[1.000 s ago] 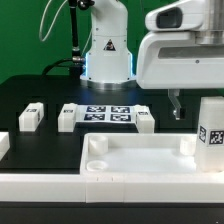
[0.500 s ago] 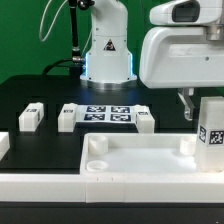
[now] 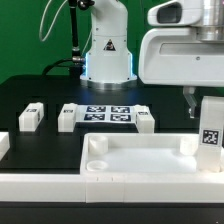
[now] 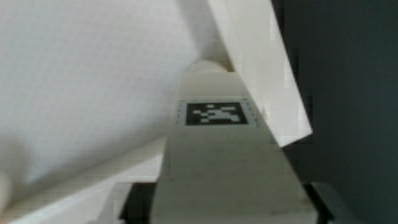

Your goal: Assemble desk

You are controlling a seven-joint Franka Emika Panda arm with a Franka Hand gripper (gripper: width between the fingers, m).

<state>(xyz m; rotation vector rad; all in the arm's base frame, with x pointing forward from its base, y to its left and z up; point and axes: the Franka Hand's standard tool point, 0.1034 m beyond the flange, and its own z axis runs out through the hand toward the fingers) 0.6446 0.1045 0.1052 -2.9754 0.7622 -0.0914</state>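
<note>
leg (image 4: 217, 160) | 1 tag (image 4: 217, 113) showing | held in gripper (image 4: 222, 202) | tabletop (image 4: 89, 80) behind

Fig. 1. I see the black worktop (image 3: 40, 95) carrying the marker board (image 3: 108, 113), flanked by leftmost leg (image 3: 30, 117), middle leg (image 3: 68, 117) and right leg (image 3: 145, 119). The tabletop panel (image 3: 140, 144) lies nearer, beside the border rail (image 3: 60, 186).

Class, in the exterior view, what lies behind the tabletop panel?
Behind the tabletop panel, three loose legs and the marker board lie on the black table. The upright leg covers the panel's corner at the exterior view's right, hiding any socket there.
</note>
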